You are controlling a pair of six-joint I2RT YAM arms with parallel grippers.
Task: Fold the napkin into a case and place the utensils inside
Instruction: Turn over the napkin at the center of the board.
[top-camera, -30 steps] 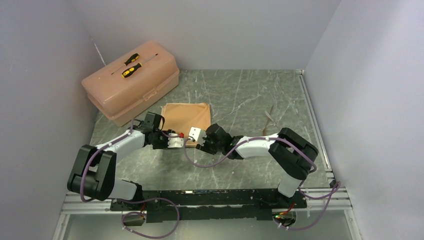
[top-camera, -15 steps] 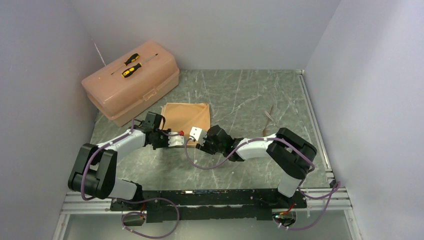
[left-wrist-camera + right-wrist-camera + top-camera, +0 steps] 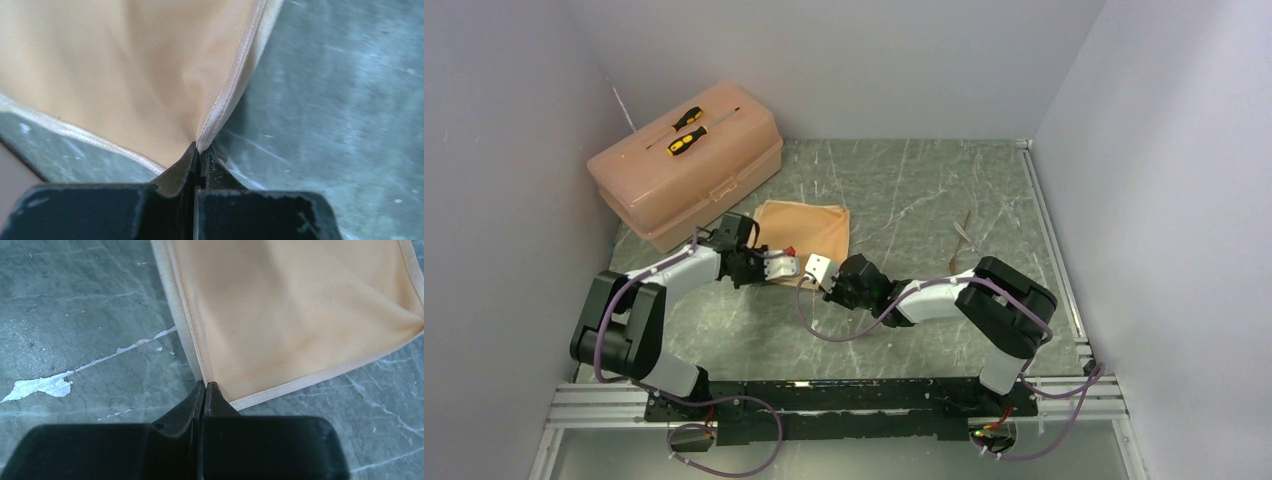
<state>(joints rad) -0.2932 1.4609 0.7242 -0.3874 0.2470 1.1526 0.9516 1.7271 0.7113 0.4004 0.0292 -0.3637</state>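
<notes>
Left claw (image 3: 200,152) and right claw (image 3: 205,385) both pinched shut on near corners of napkin (image 3: 809,225), mid-frame in top view. Satin looks light, limp, slick. I'd grip hems, not middle.

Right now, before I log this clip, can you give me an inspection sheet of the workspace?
Surface: grey-green marbled table, with a chipped white patch beside the cloth.
Job's things: napkin spread out, not yet a case; utensils on the table to its right, apart from it.
Clutter: pink toolbox at back left, two screwdrivers on its lid.
Grippers: left gripper shut on a napkin corner; right gripper shut on a napkin corner too.
Cables: purple cables along both arms, one loop under the right arm.
Surroundings: plain grey walls on three sides.
</notes>
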